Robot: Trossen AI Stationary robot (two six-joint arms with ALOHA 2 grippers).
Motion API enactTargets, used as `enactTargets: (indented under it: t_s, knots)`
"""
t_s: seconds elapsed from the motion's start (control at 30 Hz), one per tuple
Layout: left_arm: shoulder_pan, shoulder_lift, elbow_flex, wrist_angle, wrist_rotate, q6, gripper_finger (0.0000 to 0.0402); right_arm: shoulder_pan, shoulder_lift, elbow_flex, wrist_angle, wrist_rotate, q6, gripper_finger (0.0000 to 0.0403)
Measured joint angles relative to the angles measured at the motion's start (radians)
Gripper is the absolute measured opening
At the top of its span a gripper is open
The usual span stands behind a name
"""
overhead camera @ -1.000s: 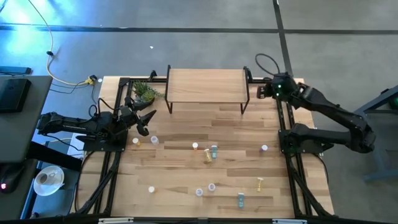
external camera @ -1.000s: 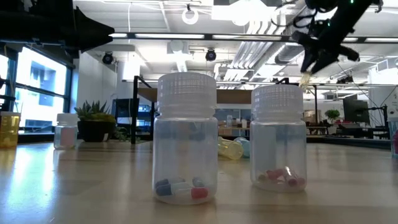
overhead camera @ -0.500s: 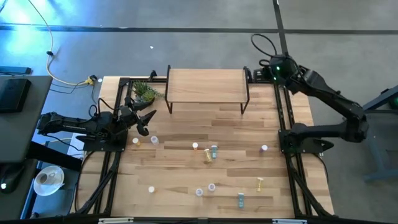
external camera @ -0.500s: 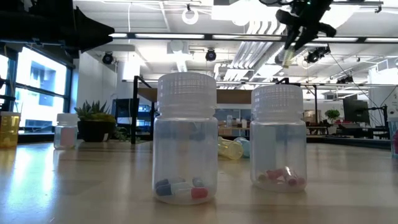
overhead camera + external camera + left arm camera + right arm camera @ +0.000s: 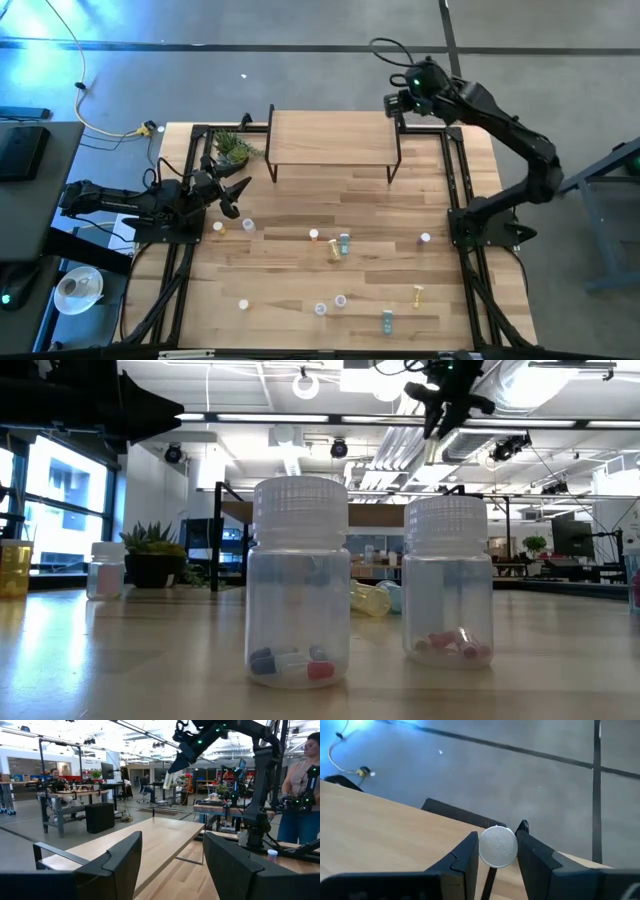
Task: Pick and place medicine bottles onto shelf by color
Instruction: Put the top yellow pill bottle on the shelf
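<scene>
Above the far right corner of the shelf (image 5: 332, 132), my right jaws (image 5: 497, 851) are closed on a small medicine bottle (image 5: 497, 847), pinched by its sides with its white round cap facing my wrist camera. In the low view the bottle (image 5: 432, 450) hangs pale and yellowish below those jaws (image 5: 436, 422), well clear of the board. I judge this the carry-and-place step: the bottle is lifted and brought over the shelf, but not yet set down.

The next move, as I read it, calls for lowering straight down until the bottle's base meets the light wood, at a spot that leaves room for others of its tint, then easing my hold apart without tipping so small a cylinder. The board looks bare from above, so this one would set where its colour group sits.

My left jaws (image 5: 232, 192) wait half open and empty at the left edge of the surface (image 5: 300, 290), near the potted plant (image 5: 232, 148).

The other bottles lie scattered across the near half of the surface, among them a white-capped one (image 5: 314, 235), a teal one (image 5: 345, 241), and another teal one (image 5: 387, 319) toward the front; 2 clear bottles with capsules stand close to the low camera (image 5: 299, 582).

Compared with 1 second ago, my right arm has swung from beyond the right side of the shelf toward its far right corner, carrying the bottle with it. My left arm and the loose bottles have not shifted.
</scene>
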Motion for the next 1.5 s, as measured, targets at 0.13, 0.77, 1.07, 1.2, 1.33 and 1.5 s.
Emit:
enactTargets:
  t_s: [0.13,0.77,1.07,1.2,1.33,1.5]
  knots:
    - [0.0,0.0,0.0,0.0,0.0,0.0,0.0201,-0.036,0.081,0.068,-0.013,-0.059,-0.008,0.0103]
    - [0.0,0.0,0.0,-0.008,-0.004,0.0,0.0201,-0.058,0.316,0.102,-0.022,-0.234,-0.079,0.0103]
    - [0.0,0.0,0.0,-0.008,-0.004,0.0,0.0201,-0.035,0.324,0.102,-0.022,-0.235,-0.087,0.0103]
    - [0.0,0.0,0.0,-0.008,-0.004,0.0,0.0201,-0.035,0.324,0.102,-0.025,-0.235,-0.086,0.0103]
    - [0.0,0.0,0.0,-0.008,-0.004,0.0,0.0201,-0.035,0.324,0.102,-0.055,-0.234,-0.086,0.0103]
    - [0.0,0.0,0.0,-0.007,-0.004,0.0,0.0201,-0.035,0.324,0.102,-0.066,-0.212,-0.085,0.0103]
